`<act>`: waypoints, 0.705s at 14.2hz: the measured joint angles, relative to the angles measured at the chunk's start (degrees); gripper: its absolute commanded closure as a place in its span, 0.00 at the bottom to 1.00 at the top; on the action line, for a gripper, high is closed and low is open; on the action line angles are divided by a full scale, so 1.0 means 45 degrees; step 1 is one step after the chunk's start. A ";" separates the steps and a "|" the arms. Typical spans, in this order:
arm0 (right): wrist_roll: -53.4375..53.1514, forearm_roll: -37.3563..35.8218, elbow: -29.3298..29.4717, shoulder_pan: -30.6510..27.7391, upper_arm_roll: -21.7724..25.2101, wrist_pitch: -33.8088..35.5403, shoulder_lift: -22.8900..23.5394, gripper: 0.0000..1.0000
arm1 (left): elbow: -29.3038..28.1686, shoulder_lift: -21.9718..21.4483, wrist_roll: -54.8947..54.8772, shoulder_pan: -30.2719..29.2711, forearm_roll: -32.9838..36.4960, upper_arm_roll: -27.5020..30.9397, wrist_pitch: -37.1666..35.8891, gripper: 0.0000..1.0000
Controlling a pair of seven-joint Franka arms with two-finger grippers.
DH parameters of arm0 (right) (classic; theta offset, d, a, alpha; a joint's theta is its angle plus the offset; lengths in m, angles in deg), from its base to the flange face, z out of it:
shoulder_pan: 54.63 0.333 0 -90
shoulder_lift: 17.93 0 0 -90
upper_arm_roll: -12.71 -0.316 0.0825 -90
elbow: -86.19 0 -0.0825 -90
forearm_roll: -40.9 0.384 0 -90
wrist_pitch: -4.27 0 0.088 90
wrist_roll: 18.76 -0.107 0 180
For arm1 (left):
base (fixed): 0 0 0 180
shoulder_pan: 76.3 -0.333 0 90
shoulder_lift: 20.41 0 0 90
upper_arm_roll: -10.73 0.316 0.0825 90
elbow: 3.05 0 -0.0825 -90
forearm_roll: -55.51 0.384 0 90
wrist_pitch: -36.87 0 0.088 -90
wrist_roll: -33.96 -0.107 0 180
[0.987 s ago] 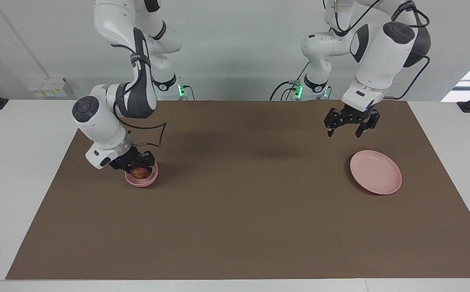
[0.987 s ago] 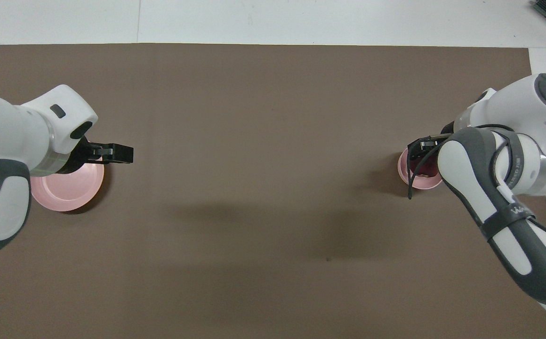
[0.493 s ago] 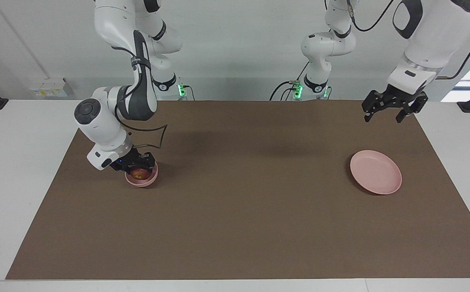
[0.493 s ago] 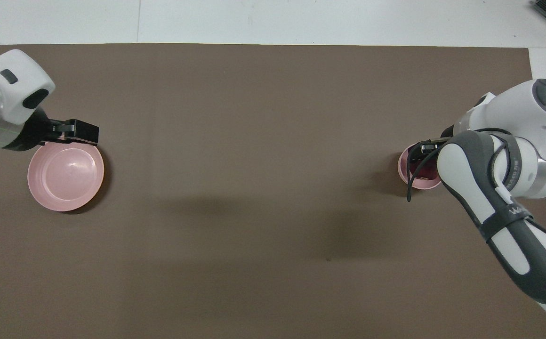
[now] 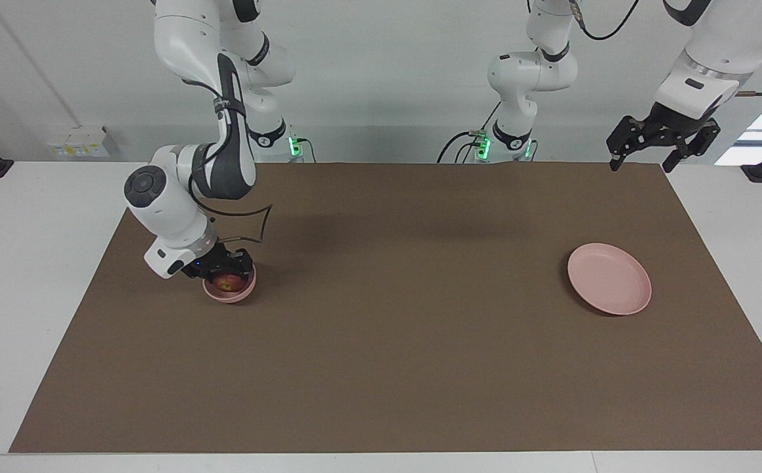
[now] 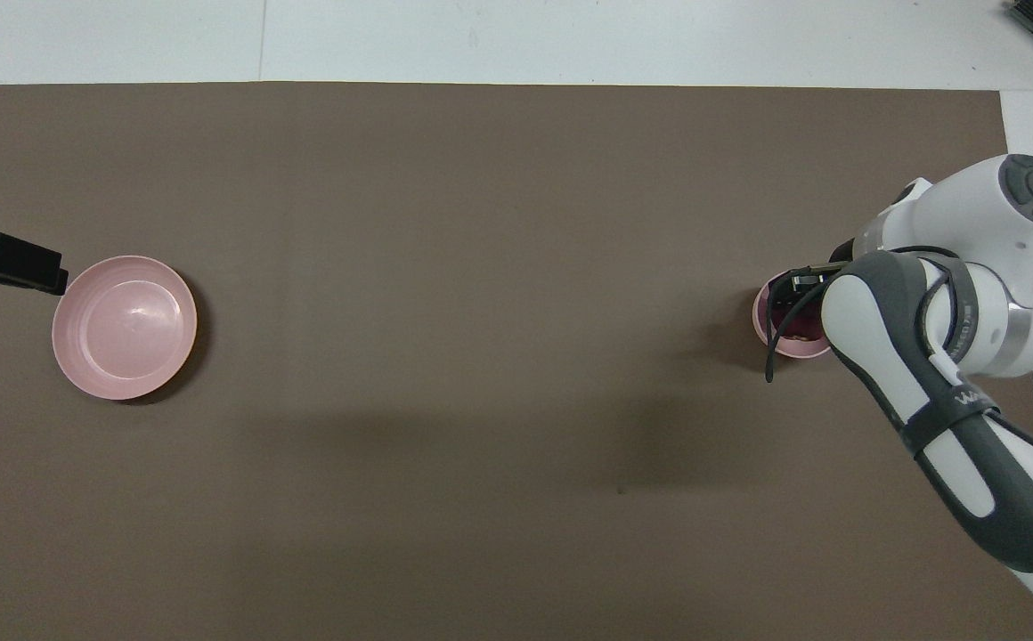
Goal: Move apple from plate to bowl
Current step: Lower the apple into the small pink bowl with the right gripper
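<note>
The apple [image 5: 226, 283], a small round dark-red fruit with a yellowish patch, is inside the bowl [image 5: 244, 292], a small, deep, round pink dish at the right arm's end of the brown mat [image 5: 381, 368]. The right gripper [image 5: 218, 266] hangs directly over it, tips down at the bowl's rim on the side nearer the robots, so the apple sits just below and between them. Whether the fingers are closed on the fruit or already parted from it cannot be told: the wrist and its cable cover them from above, and from across the table they merge with the dark apple. Nor can it be told whether the apple has reached the bowl's floor, though it looks low in the dish.

The plate [image 5: 609, 278], a wide, shallow, round pink dish with a low rim, lies bare at the left arm's end of the mat, well apart from the bowl. The left gripper [image 5: 663, 139] is still moving, high in the air over the left arm's end of the mat, clear of the plate, its fingers spread wide and holding nothing.

Judging by this, the transfer is as good as done; it only remains to make sure that the apple is down and free of the fingers, and to lift straight up, so that the bowl is not tipped.
</note>
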State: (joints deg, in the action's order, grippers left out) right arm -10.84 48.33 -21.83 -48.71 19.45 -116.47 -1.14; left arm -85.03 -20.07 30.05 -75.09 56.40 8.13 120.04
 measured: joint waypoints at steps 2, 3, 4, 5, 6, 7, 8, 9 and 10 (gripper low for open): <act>0.0000 0.0000 -0.0032 0.0000 0.0000 -0.0017 0.0058 1.00 | -0.0030 -0.0209 0.0000 0.0001 -0.0026 0.0010 -0.0079 0.00; 0.0000 0.0000 -0.0070 0.0000 0.0000 -0.0053 0.0087 1.00 | -0.0071 -0.0271 0.0000 0.0001 -0.0030 0.0013 -0.0135 0.00; 0.0000 0.0000 -0.0118 0.0000 0.0000 -0.0138 0.0109 1.00 | -0.0150 -0.0315 0.0003 0.0003 -0.0034 0.0013 -0.0155 0.00; 0.0000 0.0000 -0.0159 0.0000 0.0000 -0.0199 0.0126 1.00 | -0.0252 -0.0351 0.0008 0.0004 -0.0057 0.0014 -0.0155 0.00; 0.0000 0.0000 -0.0202 0.0000 0.0000 -0.0210 0.0135 1.00 | -0.0327 -0.0375 0.0010 0.0004 -0.0110 0.0023 -0.0156 0.00; 0.0000 0.0000 -0.0242 0.0000 0.0000 -0.0213 0.0135 0.96 | -0.0365 -0.0385 0.0013 0.0004 -0.0160 0.0037 -0.0156 0.00; 0.0000 0.0000 -0.0278 0.0000 0.0000 -0.0215 0.0135 0.79 | -0.0372 -0.0387 0.0014 0.0004 -0.0191 0.0056 -0.0155 0.00; 0.0000 0.0000 -0.0316 0.0000 0.0000 -0.0216 0.0136 0.63 | -0.0373 -0.0388 0.0014 0.0004 -0.0202 0.0071 -0.0155 0.00; 0.0000 0.0000 -0.0355 0.0000 0.0000 -0.0216 0.0136 0.52 | -0.0372 -0.0389 0.0014 0.0004 -0.0208 0.0088 -0.0155 0.00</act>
State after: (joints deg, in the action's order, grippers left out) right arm -10.84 48.33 -23.43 -48.71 19.45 -117.44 -0.53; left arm -86.71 -21.82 30.11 -75.07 55.46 8.52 119.34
